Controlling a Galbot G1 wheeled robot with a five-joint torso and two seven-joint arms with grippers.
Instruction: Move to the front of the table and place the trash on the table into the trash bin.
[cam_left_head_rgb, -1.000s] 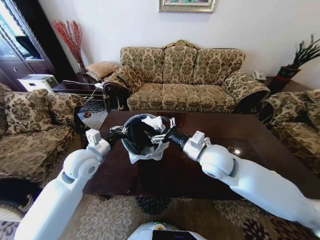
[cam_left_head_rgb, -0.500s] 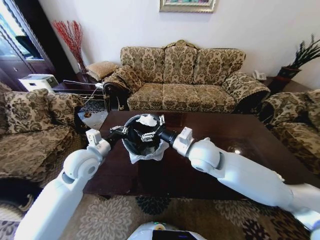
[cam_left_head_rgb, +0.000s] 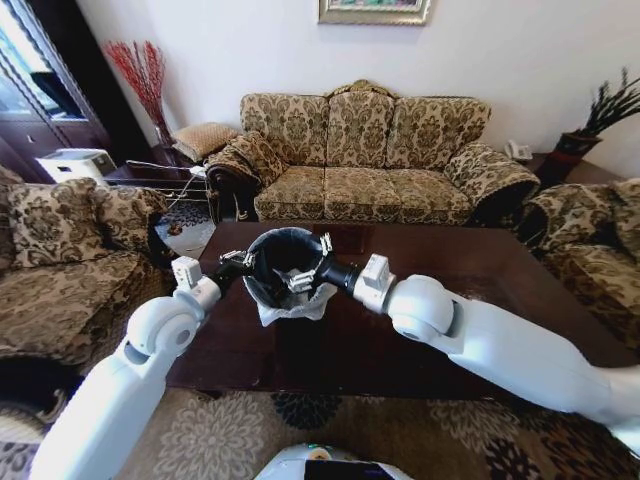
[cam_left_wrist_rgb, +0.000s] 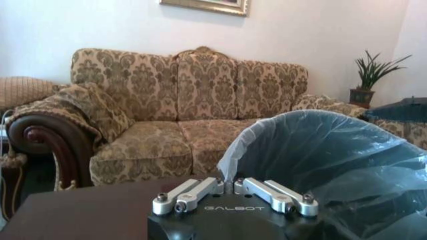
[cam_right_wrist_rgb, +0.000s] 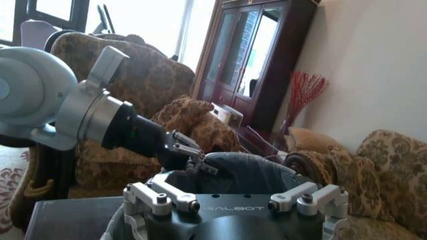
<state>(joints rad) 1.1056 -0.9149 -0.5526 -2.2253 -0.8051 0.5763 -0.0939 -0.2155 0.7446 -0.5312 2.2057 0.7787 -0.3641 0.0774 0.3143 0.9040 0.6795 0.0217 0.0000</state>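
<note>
The table (cam_left_head_rgb: 470, 290) lay broad, dark and glossy in front of the patterned sofa (cam_left_head_rgb: 365, 155), its visible top reflecting the room. Near the table's left end, on the side away from the sofa, the trash bin (cam_left_head_rgb: 283, 275) was held tilted, its dark mouth turned up toward the head camera and its translucent white liner folded over the rim and bunched below it. Whether the bin's base touched the table could not be told.

The right arm reached in from the bin's right side, and the right tool (cam_left_head_rgb: 307, 268) sat over the bin's rim at its mouth. In the right wrist view that tool (cam_right_wrist_rgb: 237, 202) had its fingers (cam_right_wrist_rgb: 157, 196) spread wide apart with nothing between them, and the lined bin (cam_right_wrist_rgb: 250, 172) lay just beyond them.

The left arm came in from the bin's left side, and the left tool (cam_left_head_rgb: 240, 264) met the rim there. In the left wrist view the left tool (cam_left_wrist_rgb: 233, 196) showed its metal links drawn together against the liner at the rim of the bin (cam_left_wrist_rgb: 333, 165), pinching it; the right wrist view also showed this tool (cam_right_wrist_rgb: 190, 160) clamped on the rim.
</note>
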